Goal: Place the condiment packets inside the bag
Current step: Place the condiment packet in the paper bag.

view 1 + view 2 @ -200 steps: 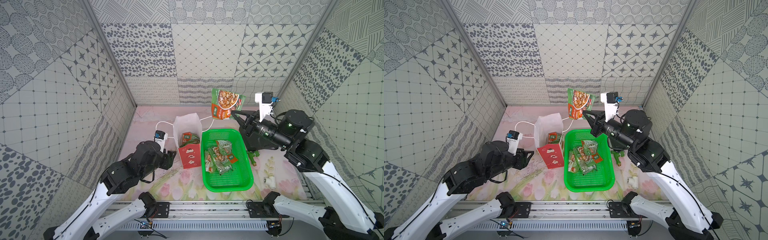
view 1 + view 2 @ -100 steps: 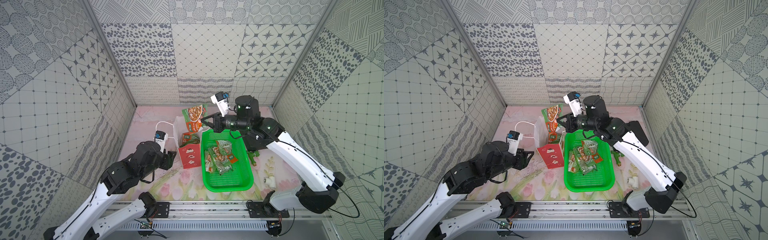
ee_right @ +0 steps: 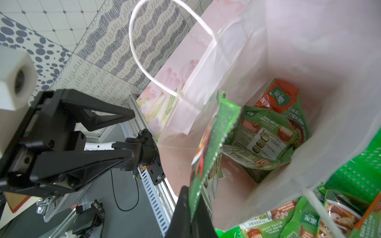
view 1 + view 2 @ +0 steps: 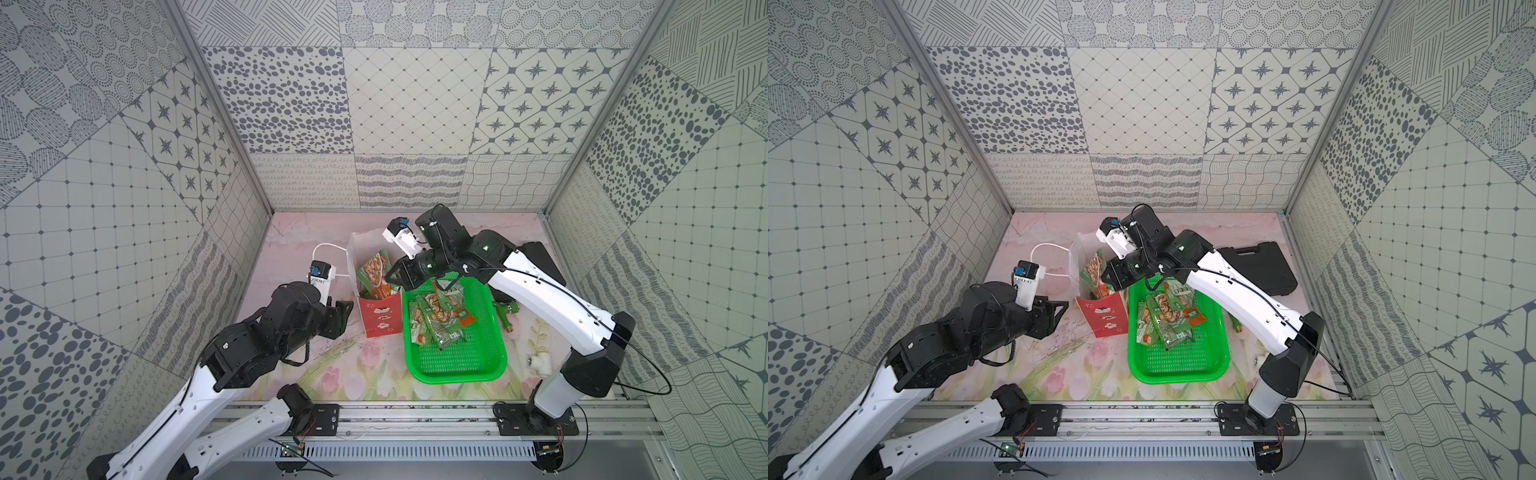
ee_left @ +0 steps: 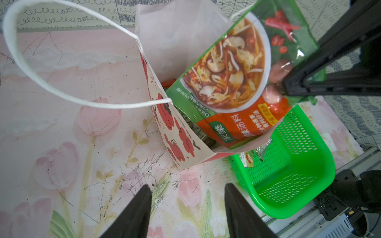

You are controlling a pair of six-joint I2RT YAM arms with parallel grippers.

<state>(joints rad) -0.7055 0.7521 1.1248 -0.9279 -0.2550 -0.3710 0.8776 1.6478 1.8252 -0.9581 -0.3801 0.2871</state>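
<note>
The bag point(image 4: 380, 320) point(image 4: 1104, 316) stands open just left of the green basket. My right gripper point(image 4: 392, 276) point(image 4: 1106, 276) point(image 3: 191, 191) is shut on a large green soup packet point(image 4: 374, 276) point(image 4: 1096, 270) point(image 5: 231, 78) point(image 3: 216, 134), whose lower end is inside the bag's mouth. Other condiment packets point(image 3: 266, 136) lie on the bag's bottom. Several more packets point(image 4: 438, 320) point(image 4: 1167, 320) lie in the basket. My left gripper point(image 4: 343, 311) point(image 4: 1059, 309) point(image 5: 186, 186) stands open and empty, a little left of the bag point(image 5: 179, 142), low over the mat.
The green mesh basket point(image 4: 457, 374) point(image 4: 1175, 376) point(image 5: 288, 185) touches the bag's right side. A black case point(image 4: 540, 257) point(image 4: 1262, 266) lies at the back right. A small white fitting point(image 4: 540, 363) and a green object point(image 4: 509, 316) lie right of the basket. The bag's white cord handle point(image 5: 61, 92) droops toward the left.
My right arm swung left and down from behind the basket, carrying the soup packet into the bag's mouth. The left arm and the bag have not moved.
</note>
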